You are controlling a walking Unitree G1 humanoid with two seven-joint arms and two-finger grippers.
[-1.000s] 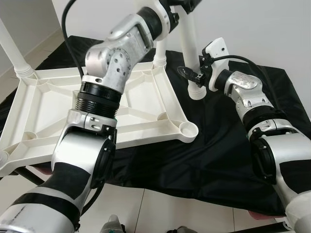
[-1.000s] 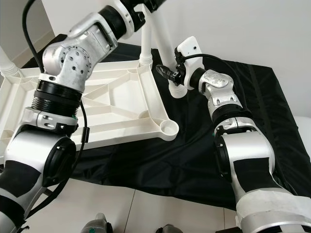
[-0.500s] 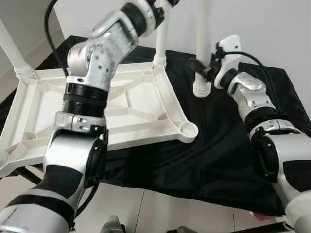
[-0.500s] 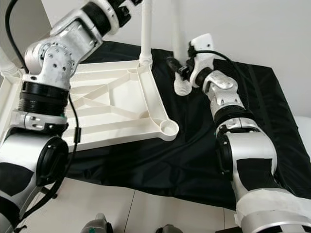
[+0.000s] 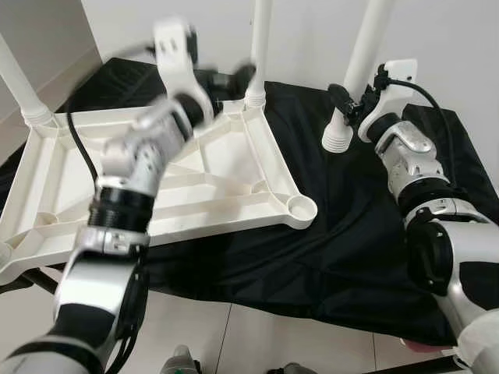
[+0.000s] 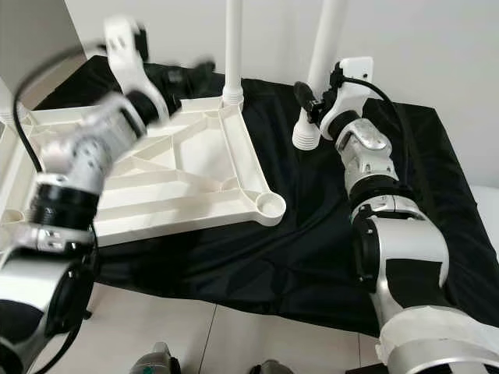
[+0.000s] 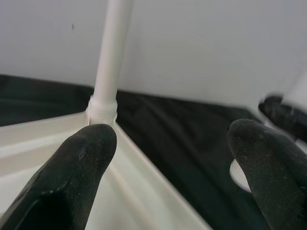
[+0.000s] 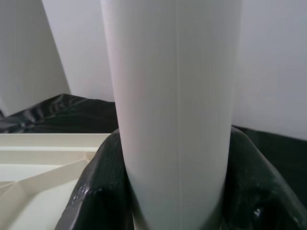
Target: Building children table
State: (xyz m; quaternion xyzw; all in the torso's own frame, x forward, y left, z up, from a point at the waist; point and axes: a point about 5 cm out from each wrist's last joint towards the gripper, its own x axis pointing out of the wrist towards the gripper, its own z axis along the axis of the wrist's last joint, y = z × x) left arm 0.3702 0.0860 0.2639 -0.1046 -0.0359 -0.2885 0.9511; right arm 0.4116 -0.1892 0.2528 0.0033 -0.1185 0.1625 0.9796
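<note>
Right gripper [image 5: 348, 100] clamped on loose white plastic leg [image 5: 360, 66], tilted; could slip, miss empty corner socket [image 5: 299, 207] of upturned white tabletop [image 5: 117, 195]. Left gripper [image 7: 172, 158] wide open, empty.

Left arm raised and reaching forward, motion-blurred; left gripper [image 5: 232, 78] at far end of reach with fingers [image 7: 72, 179] spread wide apart, nothing between them. Right arm extended forward, forearm angled up and inward; right gripper [image 6: 306, 100] level with the wrist, its black fingers [image 8: 103, 191] closed on either side of a white leg [image 8: 175, 105], in contact
</note>
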